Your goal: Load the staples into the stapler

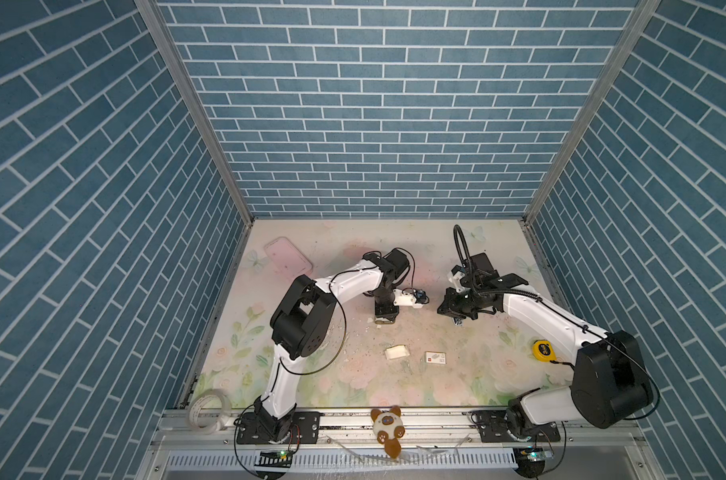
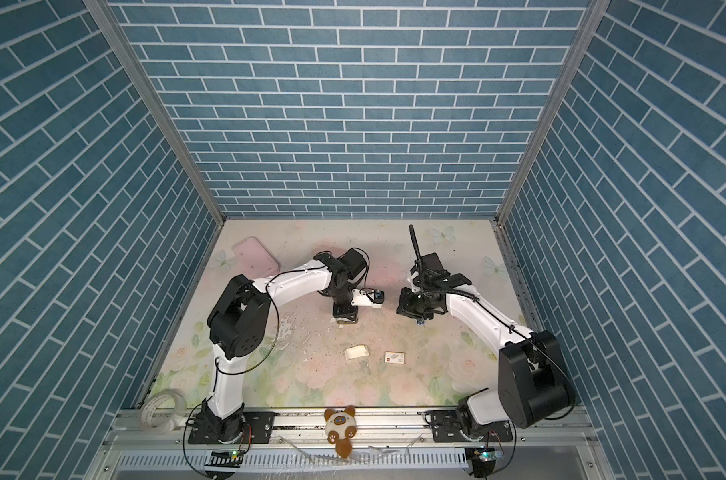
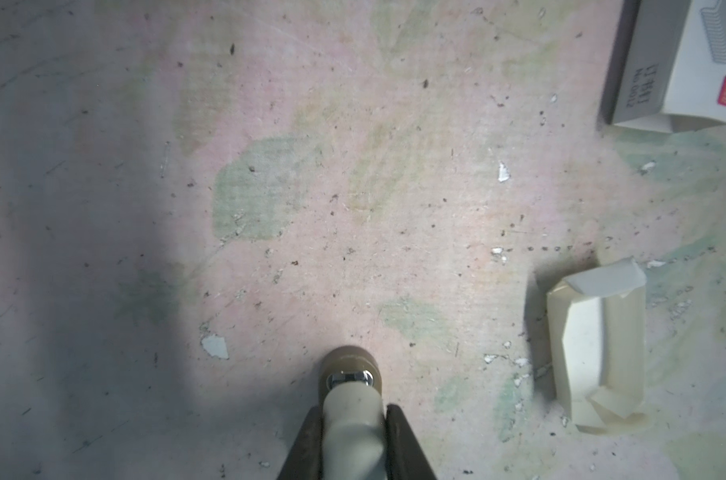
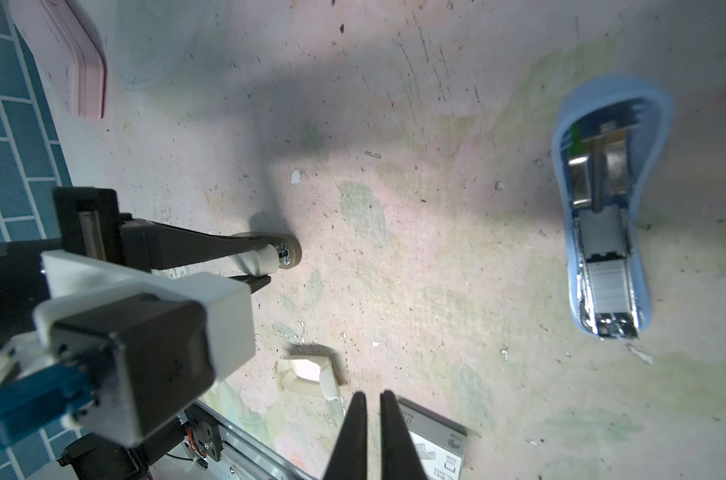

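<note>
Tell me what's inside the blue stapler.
The blue stapler shows a metal channel holding a ribbed grey strip, seemingly staples, plus a rod and plates. What lies beneath the strip is covered.

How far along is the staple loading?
Done: the card tray looks empty, and a grey staple strip sits in the open stapler. In hand: left gripper shut on a beige object; right gripper shut, empty. Left: closing the stapler.

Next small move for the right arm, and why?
Probably move the right gripper, shut and empty, to the blue stapler to close it: a grey staple strip already seems seated in its open channel, and the card tray looks empty.
</note>
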Motion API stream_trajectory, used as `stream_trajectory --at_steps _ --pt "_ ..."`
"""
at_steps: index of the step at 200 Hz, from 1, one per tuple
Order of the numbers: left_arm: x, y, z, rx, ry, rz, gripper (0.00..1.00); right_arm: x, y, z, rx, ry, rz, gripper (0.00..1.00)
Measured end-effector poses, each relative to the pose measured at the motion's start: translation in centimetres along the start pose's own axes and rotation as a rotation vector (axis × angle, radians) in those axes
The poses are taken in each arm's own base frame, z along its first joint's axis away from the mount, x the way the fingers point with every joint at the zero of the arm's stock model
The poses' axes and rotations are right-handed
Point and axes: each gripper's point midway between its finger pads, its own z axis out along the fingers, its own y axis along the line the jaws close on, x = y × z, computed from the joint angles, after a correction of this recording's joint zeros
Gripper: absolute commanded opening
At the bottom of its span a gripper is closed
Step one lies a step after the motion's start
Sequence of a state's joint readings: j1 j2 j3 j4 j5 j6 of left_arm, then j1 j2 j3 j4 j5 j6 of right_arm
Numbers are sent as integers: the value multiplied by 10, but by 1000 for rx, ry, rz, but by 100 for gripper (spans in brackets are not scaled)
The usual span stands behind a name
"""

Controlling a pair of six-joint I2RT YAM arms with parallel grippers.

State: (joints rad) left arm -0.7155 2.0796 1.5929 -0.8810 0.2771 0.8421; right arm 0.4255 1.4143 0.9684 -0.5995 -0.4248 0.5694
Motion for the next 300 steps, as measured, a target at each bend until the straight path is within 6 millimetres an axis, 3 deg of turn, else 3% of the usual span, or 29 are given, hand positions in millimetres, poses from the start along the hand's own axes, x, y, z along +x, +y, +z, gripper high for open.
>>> stream_trajectory --at_steps 178,257,300 --pt "0 0 6 3 88 11 0 8 -13 -17 -2 -43 18 11" --pt "-1 0 4 -5 95 8 16 5 -14 -22 -3 -61 11 11" --pt "-1 -1 1 -13 94 8 32 5 -16 -22 -1 -62 12 12"
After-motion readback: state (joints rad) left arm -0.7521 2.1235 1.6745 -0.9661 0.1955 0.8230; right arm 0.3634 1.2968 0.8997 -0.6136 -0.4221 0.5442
